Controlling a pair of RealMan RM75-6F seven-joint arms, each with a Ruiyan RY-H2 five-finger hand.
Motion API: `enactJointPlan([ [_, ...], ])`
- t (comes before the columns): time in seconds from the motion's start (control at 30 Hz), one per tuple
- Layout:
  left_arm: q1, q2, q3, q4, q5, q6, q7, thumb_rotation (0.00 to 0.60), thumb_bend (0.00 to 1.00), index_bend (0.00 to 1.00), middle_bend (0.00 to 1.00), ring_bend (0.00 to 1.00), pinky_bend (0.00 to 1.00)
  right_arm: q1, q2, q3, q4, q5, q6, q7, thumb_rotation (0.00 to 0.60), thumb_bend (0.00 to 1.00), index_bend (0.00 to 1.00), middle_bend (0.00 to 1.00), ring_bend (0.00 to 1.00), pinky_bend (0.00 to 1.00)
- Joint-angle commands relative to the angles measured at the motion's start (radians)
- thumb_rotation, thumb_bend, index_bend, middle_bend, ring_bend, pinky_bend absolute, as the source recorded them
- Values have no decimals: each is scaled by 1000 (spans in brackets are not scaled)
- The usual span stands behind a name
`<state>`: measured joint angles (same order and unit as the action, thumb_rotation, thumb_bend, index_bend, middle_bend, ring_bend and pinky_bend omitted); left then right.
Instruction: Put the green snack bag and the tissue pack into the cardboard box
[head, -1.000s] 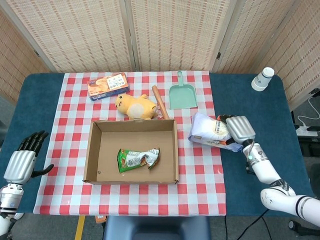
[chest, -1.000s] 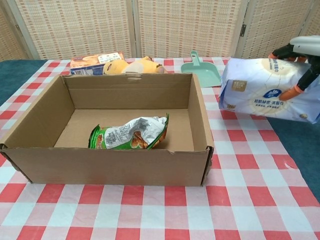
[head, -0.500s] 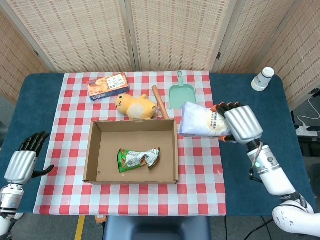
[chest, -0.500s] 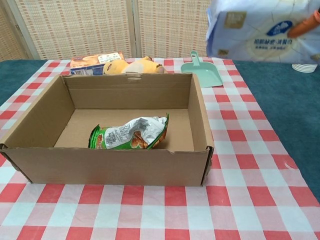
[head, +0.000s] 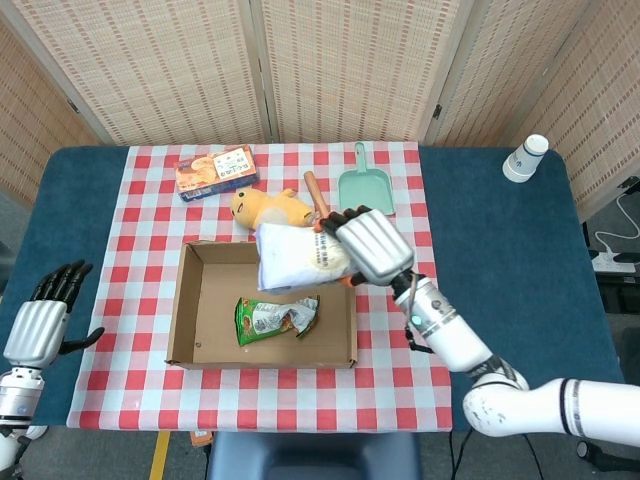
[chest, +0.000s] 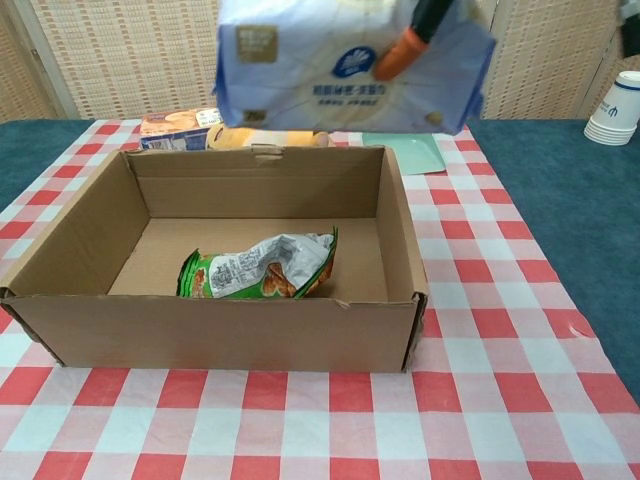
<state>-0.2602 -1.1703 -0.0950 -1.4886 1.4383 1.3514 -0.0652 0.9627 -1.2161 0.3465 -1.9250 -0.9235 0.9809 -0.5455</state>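
**Tissue pack aloft over box, release still risky**

Held in the right hand (head: 375, 247), fingers wrapped round it: white-and-blue plastic tissue pack (head: 297, 259), mid-frame above the far rim of the open brown cardboard box (head: 181, 303). Likely hazard: released too early, snagging that rim and tipping outside. Crumpled green foil snack bag (chest: 258, 268) already inside.

Seen only from the head: left hand (head: 40, 322), lower left, spread and empty.

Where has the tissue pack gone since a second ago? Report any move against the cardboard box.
Yes: the tissue pack moved left, from beside the cardboard box to above its back right part.
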Motion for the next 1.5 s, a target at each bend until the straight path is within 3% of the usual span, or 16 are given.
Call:
enactJointPlan([
  [0.03,-2,1,1,0,2,-3,-3,600,186,0,0,0,103,80,-108,1,91,48,-46,-21,600,252,706,406,442,611],
  [0.4,-4,3,2,20,4,-11,-43,600,187,0,0,0,104,162,-269,-24,247,33,-82,37,600,252,684,407,442,618],
  [0.47,-4,4,1,23,4,-11,-49,600,187,0,0,0,103,161,-278,-24,261,11,-84,66,600,183,638,407,442,618],
  [0.53,-4,4,1,26,3,-12,-49,600,187,0,0,0,103,156,-279,-21,266,-13,-93,108,600,46,549,406,428,612],
  [0.6,-4,2,0,29,1,-11,-47,600,187,0,0,0,103,152,-268,-20,266,-26,-119,154,600,0,415,393,359,553],
  [0.67,-3,2,0,29,2,-10,-51,600,188,0,0,0,103,153,-253,-20,262,-29,-141,175,600,0,211,297,197,381],
  [0.73,-4,2,-1,28,4,-7,-50,600,187,0,0,0,103,151,-235,-22,252,-45,-156,197,600,0,73,183,69,223],
  [0.8,-6,4,-1,24,3,-11,-46,600,187,0,0,0,103,149,-226,-22,249,-55,-160,210,600,0,11,102,8,121],
  [0.93,-7,5,-2,20,1,-14,-40,600,186,0,0,0,104,142,-212,-26,236,-65,-142,217,600,0,0,36,0,69],
  [1.33,-6,1,1,25,0,-15,-41,600,187,0,0,0,104,71,-114,-45,148,-95,-38,201,600,0,0,32,0,62],
  [1.5,-8,3,2,22,0,-20,-40,600,187,0,0,0,104,-154,57,-158,18,-203,248,115,600,0,0,32,0,46],
])
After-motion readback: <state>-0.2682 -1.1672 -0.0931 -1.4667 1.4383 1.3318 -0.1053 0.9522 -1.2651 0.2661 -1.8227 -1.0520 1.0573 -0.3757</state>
